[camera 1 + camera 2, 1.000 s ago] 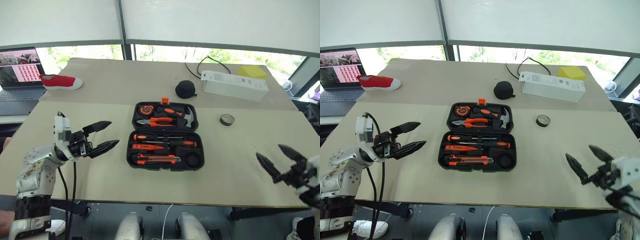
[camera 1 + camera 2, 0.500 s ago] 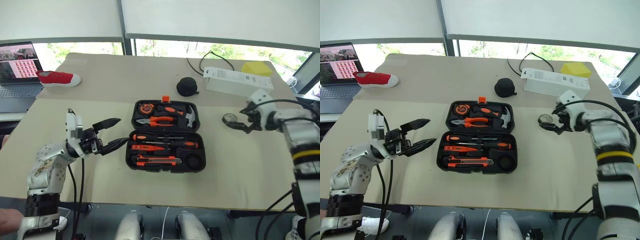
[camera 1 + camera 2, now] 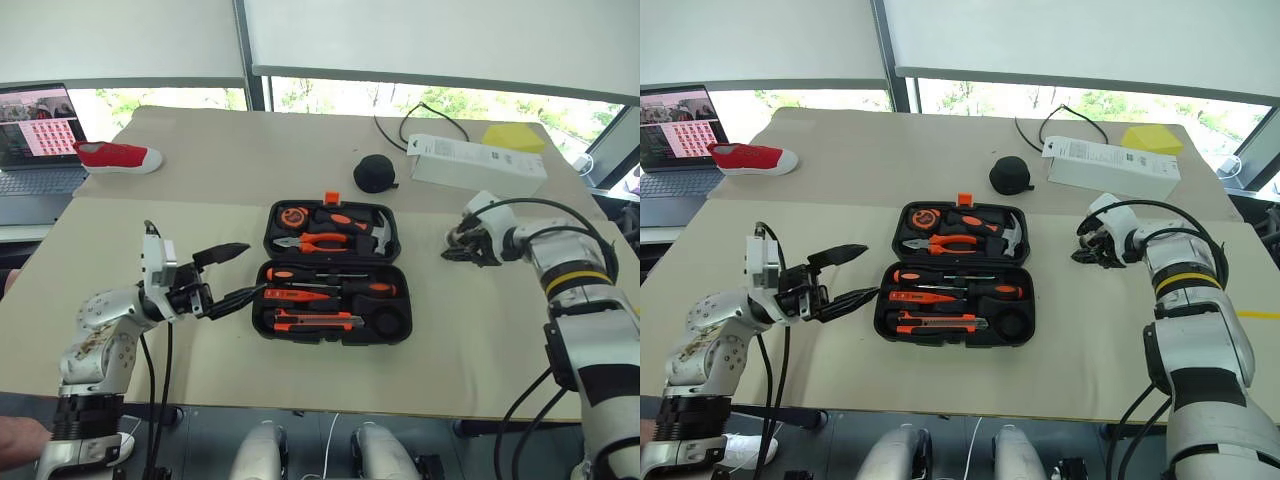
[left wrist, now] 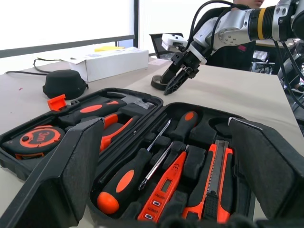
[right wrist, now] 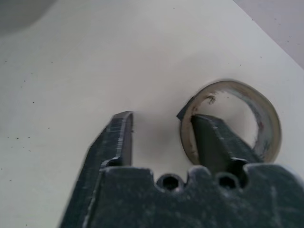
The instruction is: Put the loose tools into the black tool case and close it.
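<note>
From the head views the right gripper (image 3: 1087,250) sits down on the tape roll (image 3: 455,239), just to the right of the open tool case (image 3: 330,272), the left gripper (image 3: 228,272) waits wide open beside it, and up close one finger (image 5: 211,138) is inside the roll's ring, not yet squeezing.

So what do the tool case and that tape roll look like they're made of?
Tool case: likely moulded black plastic, matte, judging by its formed tool slots and orange latch. Tape roll: seemingly a pale, scuffed core ring, possibly cardboard or plastic, with dark tape around its outside.
</note>
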You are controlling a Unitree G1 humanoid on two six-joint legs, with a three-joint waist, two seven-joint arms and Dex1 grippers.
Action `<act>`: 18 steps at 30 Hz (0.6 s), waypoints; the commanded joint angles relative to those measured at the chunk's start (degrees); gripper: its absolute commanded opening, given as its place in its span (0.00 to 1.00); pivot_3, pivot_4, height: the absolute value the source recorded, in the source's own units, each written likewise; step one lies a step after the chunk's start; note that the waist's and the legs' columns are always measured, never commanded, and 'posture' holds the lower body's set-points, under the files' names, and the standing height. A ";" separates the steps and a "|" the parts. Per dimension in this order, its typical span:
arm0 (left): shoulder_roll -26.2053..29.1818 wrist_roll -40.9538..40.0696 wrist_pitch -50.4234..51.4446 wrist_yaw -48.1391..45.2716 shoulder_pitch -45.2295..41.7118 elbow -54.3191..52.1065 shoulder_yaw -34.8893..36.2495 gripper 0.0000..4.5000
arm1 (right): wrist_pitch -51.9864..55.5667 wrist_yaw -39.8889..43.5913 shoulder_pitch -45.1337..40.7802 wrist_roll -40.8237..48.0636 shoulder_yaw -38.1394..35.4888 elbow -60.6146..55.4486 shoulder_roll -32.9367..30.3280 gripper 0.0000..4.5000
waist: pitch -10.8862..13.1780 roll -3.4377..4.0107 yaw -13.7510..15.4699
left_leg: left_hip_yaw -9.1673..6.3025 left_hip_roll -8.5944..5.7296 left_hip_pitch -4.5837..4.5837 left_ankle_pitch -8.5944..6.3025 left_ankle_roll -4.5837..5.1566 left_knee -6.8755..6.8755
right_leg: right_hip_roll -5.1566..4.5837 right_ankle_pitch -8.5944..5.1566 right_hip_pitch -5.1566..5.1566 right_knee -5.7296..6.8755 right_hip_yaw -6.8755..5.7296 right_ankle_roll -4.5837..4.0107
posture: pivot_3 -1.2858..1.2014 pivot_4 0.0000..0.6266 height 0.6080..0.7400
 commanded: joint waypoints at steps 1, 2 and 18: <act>0.72 -0.62 -1.41 -0.19 0.94 -2.66 0.87 1.00 | -4.34 -0.29 -1.11 -0.12 -1.81 0.08 -0.46 0.17 | 0.00 0.00 0.00 | 0.00 0.00 0.00 0.00 0.00 0.00 | 0.00 0.00 0.00 0.00 0.00 0.00 | 0.52 0.24 1.00; 0.75 -0.67 -1.42 -0.20 1.28 -3.00 0.90 1.00 | -6.34 0.48 -0.94 0.21 -2.32 -0.22 -0.58 0.08 | 0.01 0.01 -0.06 | 0.00 0.00 0.00 0.00 0.00 0.00 | 0.00 0.00 0.00 0.00 0.00 0.00 | 0.52 0.24 1.00; 6.29 0.55 -7.97 -11.18 8.78 -4.66 0.24 1.00 | 47.18 24.91 22.42 27.96 0.34 -81.10 -5.00 0.00 | 0.06 0.13 0.60 | -0.41 0.21 -0.06 -0.02 0.01 0.02 | -0.01 0.00 -0.07 0.08 -0.08 -0.01 | 0.52 0.24 1.00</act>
